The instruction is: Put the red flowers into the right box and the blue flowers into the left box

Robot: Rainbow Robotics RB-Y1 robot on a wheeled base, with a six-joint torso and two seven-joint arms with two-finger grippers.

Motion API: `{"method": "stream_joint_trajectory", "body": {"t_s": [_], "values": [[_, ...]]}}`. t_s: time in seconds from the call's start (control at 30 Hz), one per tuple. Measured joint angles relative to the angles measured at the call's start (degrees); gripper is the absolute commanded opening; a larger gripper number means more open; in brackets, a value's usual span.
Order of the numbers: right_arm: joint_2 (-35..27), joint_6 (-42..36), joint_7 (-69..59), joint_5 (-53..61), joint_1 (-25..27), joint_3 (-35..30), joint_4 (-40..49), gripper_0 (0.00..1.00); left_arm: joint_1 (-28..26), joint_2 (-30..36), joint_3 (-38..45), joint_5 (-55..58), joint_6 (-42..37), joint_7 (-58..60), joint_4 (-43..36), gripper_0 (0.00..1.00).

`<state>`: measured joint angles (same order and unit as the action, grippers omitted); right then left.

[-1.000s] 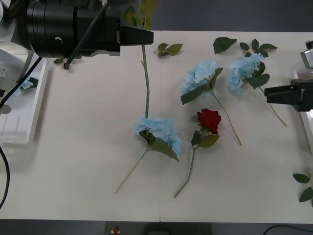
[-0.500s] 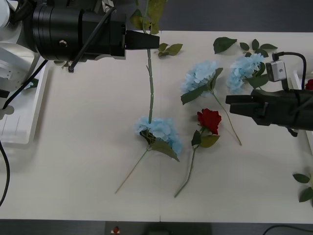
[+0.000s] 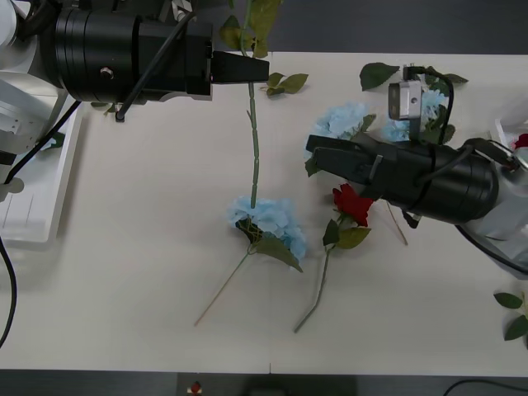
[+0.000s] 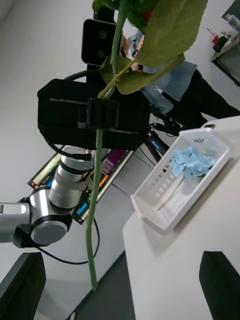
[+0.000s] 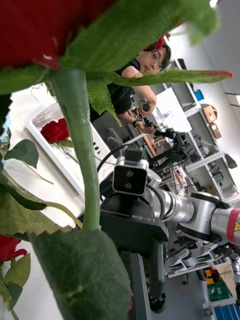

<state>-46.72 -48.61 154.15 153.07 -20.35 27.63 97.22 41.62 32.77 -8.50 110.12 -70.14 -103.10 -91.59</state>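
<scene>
My left gripper is shut on the stem of a red flower and holds it above the table's far side. The thin stem hangs toward a blue flower lying at the centre. My right gripper is open and reaches in over the middle of the table. It is beside a second blue flower and above a red flower. The arm partly hides a third blue flower. The left box holds a blue flower. The right box holds a red flower.
Loose green leaf sprigs lie near the far edge and at the near right. Bare tabletop stretches across the near left. A person stands in the room behind.
My right arm has swept from the right edge leftward to the middle of the table, over the flowers. My left gripper, holding the stem, shifted slightly right, then stayed still.
</scene>
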Motion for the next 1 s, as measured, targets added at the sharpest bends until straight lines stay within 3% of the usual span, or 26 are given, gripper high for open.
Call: {"method": "stream_joint_trajectory", "body": {"t_s": [0.53,0.8,1.0], "values": [[11.2,4.0,-11.4,-10.9,0.0,0.0,2.8,0.88,0.0,0.0,0.0,0.0,0.0,0.0,0.0,0.0],[16.3,5.5,-12.7,-15.1,0.0,0.0,2.8,0.73,0.0,0.0,0.0,0.0,0.0,0.0,0.0,0.0],[18.4,6.8,-13.8,-16.1,0.0,0.5,2.8,0.47,0.0,0.0,0.0,0.0,0.0,0.0,0.0,0.0]]}}
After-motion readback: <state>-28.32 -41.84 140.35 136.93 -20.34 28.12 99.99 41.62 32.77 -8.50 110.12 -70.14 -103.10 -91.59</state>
